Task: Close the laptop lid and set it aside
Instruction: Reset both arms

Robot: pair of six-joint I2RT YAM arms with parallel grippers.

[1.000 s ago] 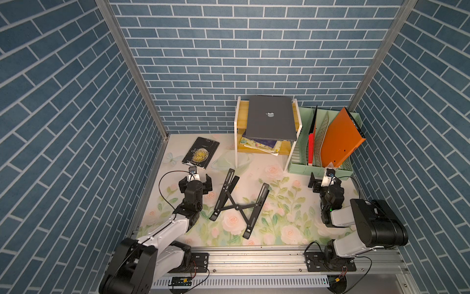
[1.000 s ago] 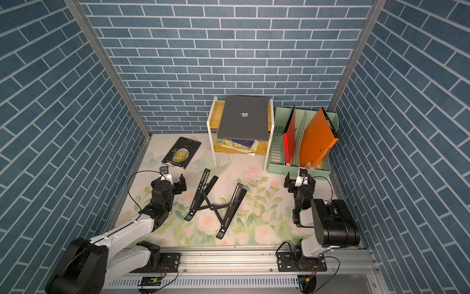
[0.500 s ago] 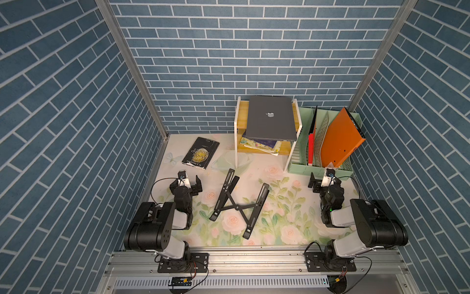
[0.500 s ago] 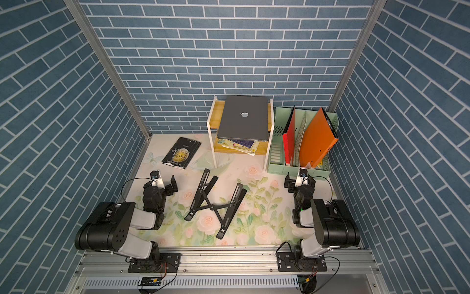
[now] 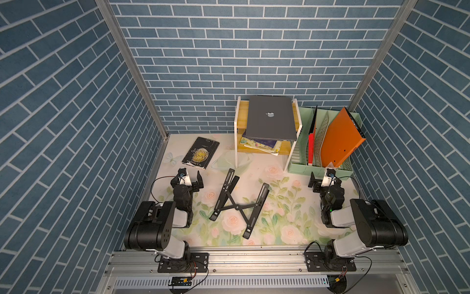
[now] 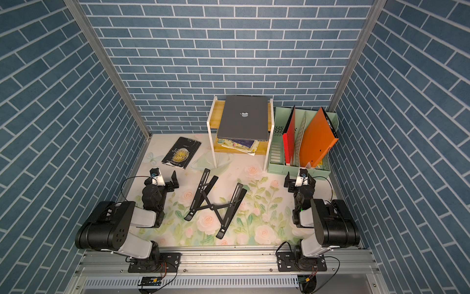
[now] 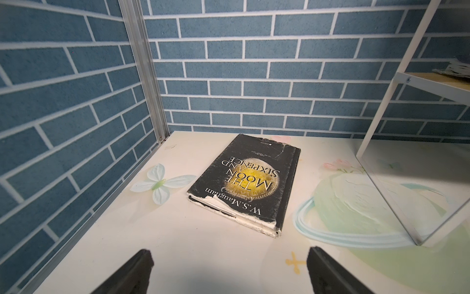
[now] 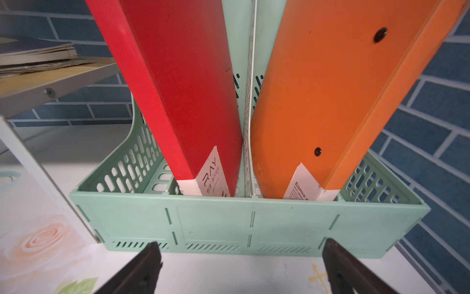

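The grey laptop (image 5: 270,119) (image 6: 244,118) lies flat on the top board of the white shelf rack (image 5: 236,142) at the back. The laptop lid (image 5: 264,127) is down, logo facing up. My left gripper (image 5: 187,179) (image 6: 162,179) rests low at the front left, far from the laptop. It stands open over the mat, just short of a black paperback (image 7: 244,183), as the left wrist view (image 7: 230,254) shows. My right gripper (image 5: 325,179) (image 6: 300,179) is open at the front right, facing the green file rack (image 8: 229,224); nothing lies between its fingers (image 8: 241,245).
A black X-shaped folding stand (image 5: 239,203) lies on the floral mat between the arms. The file rack holds a red folder (image 8: 178,101) and an orange folder (image 8: 330,101). Books are stacked on the shelf rack's lower board (image 5: 259,146). Brick walls enclose three sides.
The left arm has folded back onto its base, drawing its gripper a little toward the front left. The right arm and the laptop have not moved.
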